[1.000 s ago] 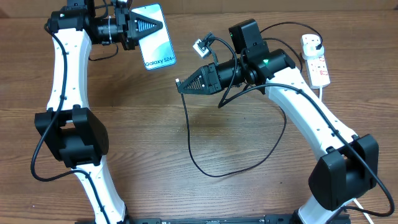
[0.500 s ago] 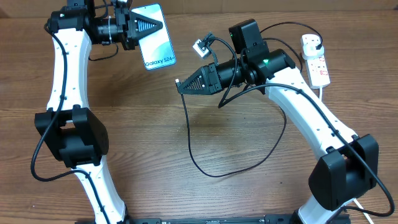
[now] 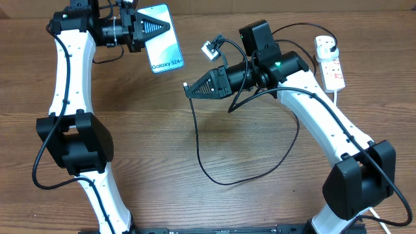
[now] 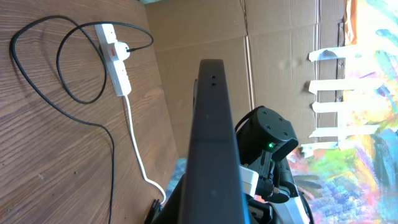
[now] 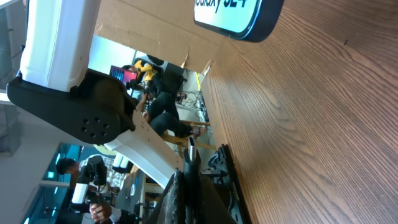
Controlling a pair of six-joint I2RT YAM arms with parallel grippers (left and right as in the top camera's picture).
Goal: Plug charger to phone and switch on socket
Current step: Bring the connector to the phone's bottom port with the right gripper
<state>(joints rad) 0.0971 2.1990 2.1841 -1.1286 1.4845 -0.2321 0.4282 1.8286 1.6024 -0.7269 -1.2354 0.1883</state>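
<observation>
Pinching the limp charger (image 3: 196, 133) by its stiff tip suits the right gripper (image 3: 187, 87); the left gripper (image 3: 170, 27) clamps the rigid, likely slick phone (image 3: 166, 47) edgewise.

I see bare tabletop (image 3: 170, 81) btwn right hand (image 3: 188, 87) and phone (image 3: 166, 49), nothing in the way. Charger cable (image 3: 224, 184) loops across centre; left hand (image 3: 170, 26) covers part of phone's middle.
</observation>
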